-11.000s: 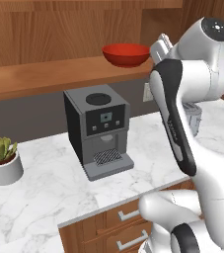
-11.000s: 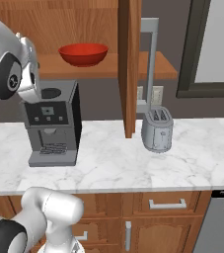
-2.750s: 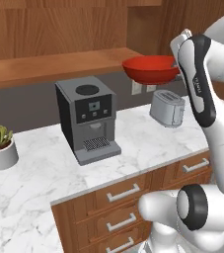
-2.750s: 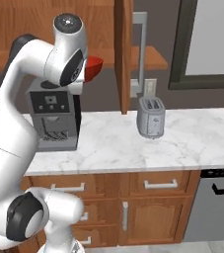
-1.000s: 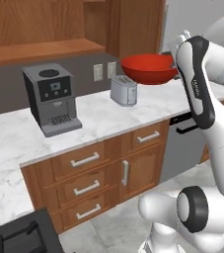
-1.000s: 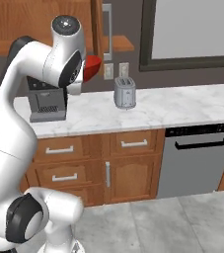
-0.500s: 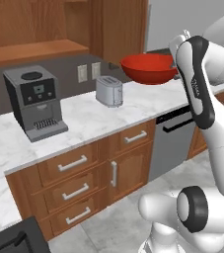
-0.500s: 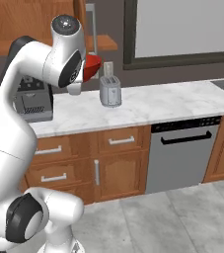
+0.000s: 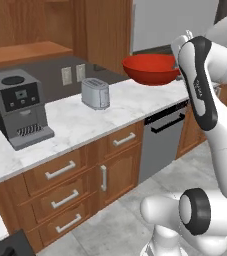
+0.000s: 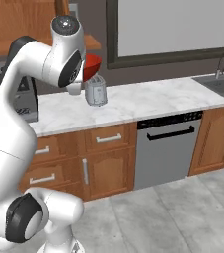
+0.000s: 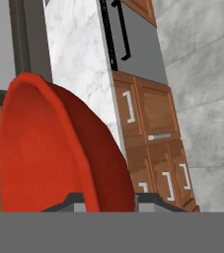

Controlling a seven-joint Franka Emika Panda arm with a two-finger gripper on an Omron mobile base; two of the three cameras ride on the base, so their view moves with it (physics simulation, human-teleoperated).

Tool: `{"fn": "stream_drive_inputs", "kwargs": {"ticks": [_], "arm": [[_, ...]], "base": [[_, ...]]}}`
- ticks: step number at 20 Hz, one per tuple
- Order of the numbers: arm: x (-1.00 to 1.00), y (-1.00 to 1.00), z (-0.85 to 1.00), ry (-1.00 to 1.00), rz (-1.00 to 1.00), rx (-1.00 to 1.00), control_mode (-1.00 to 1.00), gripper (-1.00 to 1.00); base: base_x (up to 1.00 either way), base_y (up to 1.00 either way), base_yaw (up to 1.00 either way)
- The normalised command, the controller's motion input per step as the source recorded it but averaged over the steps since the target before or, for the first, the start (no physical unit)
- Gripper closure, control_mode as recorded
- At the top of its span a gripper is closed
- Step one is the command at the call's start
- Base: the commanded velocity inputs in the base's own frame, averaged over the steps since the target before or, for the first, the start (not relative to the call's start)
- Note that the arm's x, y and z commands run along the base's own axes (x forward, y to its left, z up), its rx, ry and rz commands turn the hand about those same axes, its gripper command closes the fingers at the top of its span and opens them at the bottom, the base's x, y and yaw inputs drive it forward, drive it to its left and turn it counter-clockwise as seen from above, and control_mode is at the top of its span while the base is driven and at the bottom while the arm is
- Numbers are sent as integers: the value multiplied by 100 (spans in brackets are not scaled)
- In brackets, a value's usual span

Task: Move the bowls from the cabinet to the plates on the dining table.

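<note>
Red bowl (image 9: 151,69) was held up in the air by the gripper (image 11: 106,197), jaws clamped on its rim at the near edge. In the hand view the bowl (image 11: 59,148) sat on edge right against the camera and the fingertips showed on either side of its rim, so the grip could be seen there, and also from how the bowl hung off the wrist. Bowl was roughly level in the left base view, opening up, above counter height and out over the floor side of the counter (image 9: 80,125). In the right base view only a red sliver of the bowl (image 10: 93,65) showed from behind the upper arm.

Below and beyond: wood drawers (image 9: 60,170) and a cupboard door with silver handles, then the dishwasher (image 10: 165,150) with its black bar handle under the marble top.

On the counter: toaster (image 9: 95,93) towards the back, coffee machine (image 9: 16,115) well to its left, the two well apart. Sink (image 10: 222,81) with faucet at the far right end in the right base view. Wall sockets (image 9: 71,75) behind the toaster, wood cabinet (image 9: 105,35) above them.
</note>
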Motion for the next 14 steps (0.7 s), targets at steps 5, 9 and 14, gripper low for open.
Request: {"fn": "stream_drive_inputs", "kwargs": {"ticks": [5,9,14], "arm": [[0,0,0,0,0,0,100,100],[0,0,0,0,0,0,100,100],[0,0,0,0,0,0,100,100]], "base": [[0,0,-25],[0,0,-25],[0,0,-25]]}}
